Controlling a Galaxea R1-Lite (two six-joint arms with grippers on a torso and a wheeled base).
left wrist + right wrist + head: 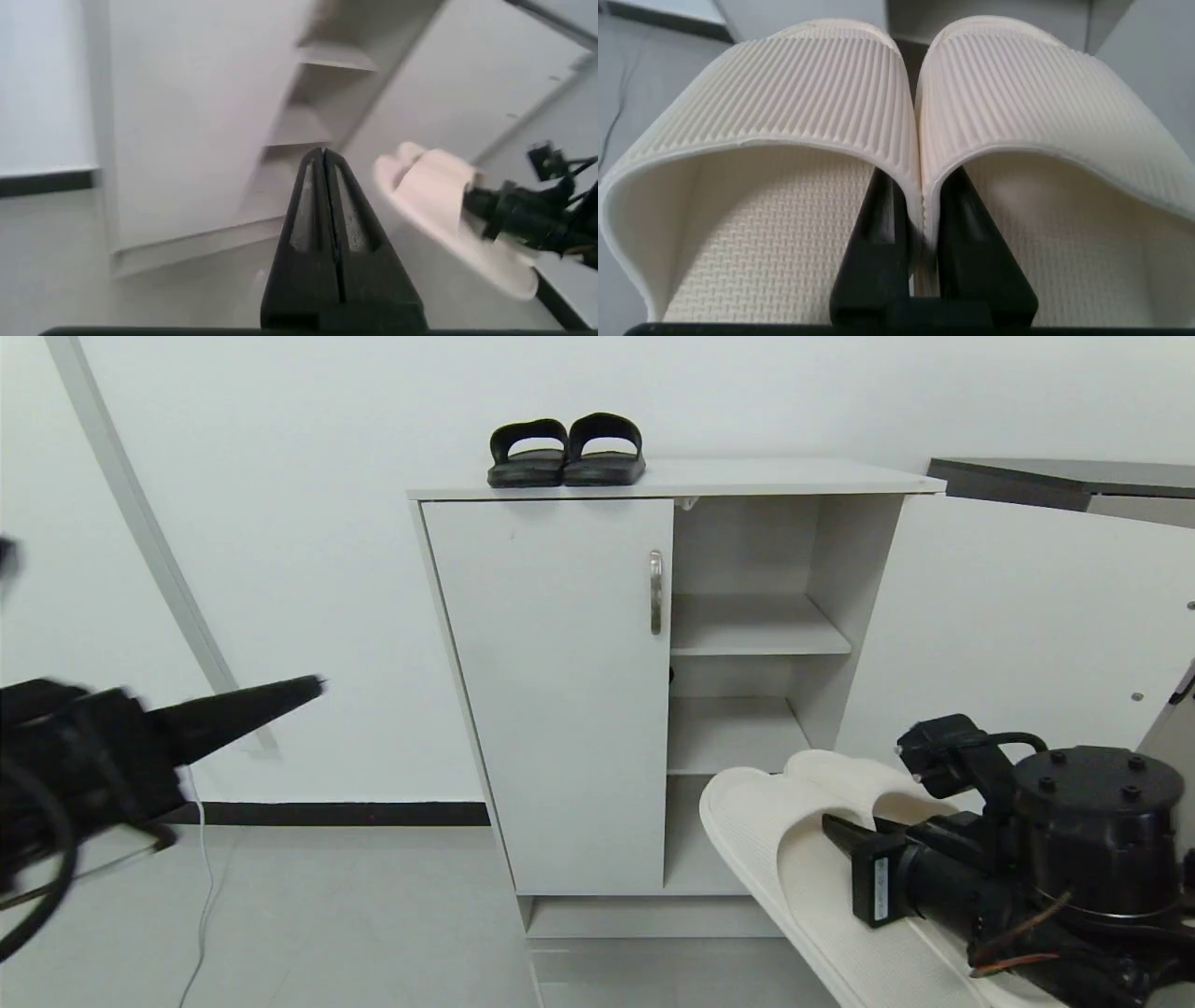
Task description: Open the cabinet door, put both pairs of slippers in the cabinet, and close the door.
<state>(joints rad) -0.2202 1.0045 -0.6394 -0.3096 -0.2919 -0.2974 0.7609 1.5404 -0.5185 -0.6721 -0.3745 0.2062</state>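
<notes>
Gripping cream slippers (775,831) by the straps in clamped right gripper (920,215), faced the opened cabinet door (1008,616); held left gripper (323,161) closed, empty. Judged black slippers (567,453) atop cabinet (794,476) unstowed, closing outstanding.

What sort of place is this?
Probably a plain indoor room set up like an entryway: a white shoe cabinet with shelves, black slippers on top, cream slippers in the right gripper, bare white wall.
</notes>
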